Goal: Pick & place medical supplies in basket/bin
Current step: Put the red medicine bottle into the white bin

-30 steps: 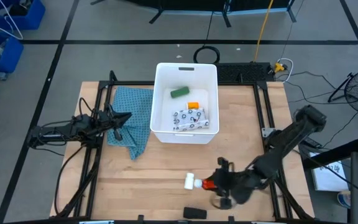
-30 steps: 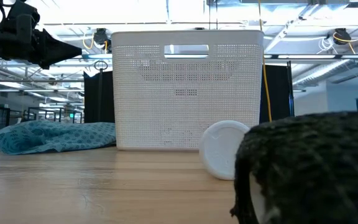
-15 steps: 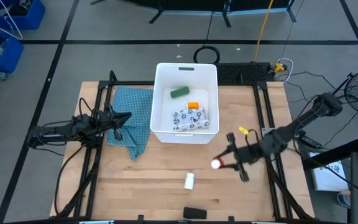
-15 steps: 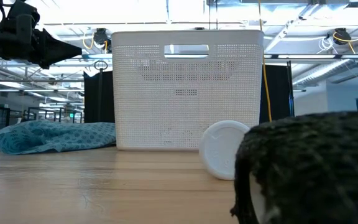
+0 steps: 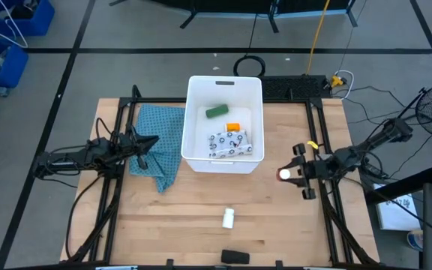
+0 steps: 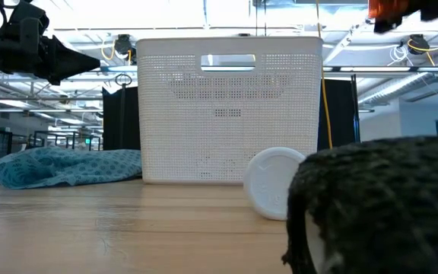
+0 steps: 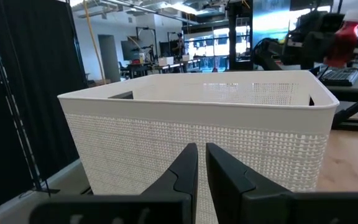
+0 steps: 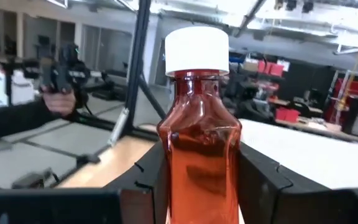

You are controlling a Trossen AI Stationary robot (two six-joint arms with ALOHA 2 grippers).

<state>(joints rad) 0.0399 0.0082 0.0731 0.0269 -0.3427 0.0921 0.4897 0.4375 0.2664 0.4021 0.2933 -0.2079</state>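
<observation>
Your right pincer [image 5: 297, 174] gripped the orange-red clear plastic bottle with its white cap [image 8: 197, 124], lifted off the wooden tabletop [image 5: 186, 232] just beside the large white rectangular plastic tub [image 5: 195, 120]. Your left pincer [image 5: 150, 142] sat closed and empty on the tub's other side, above the teal cloth [image 5: 162, 139]. The small white bottle [image 5: 229, 218] and black oblong [image 5: 235, 256] lay on the tabletop, apart from the right pincer.

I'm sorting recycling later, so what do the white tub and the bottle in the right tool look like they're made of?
The white tub looks like moulded matte plastic: its walls carry a fine perforated grid. The bottle in the right tool looks like clear orange-red plastic, glossy and see-through, with an opaque white cap, probably plastic too.
</observation>
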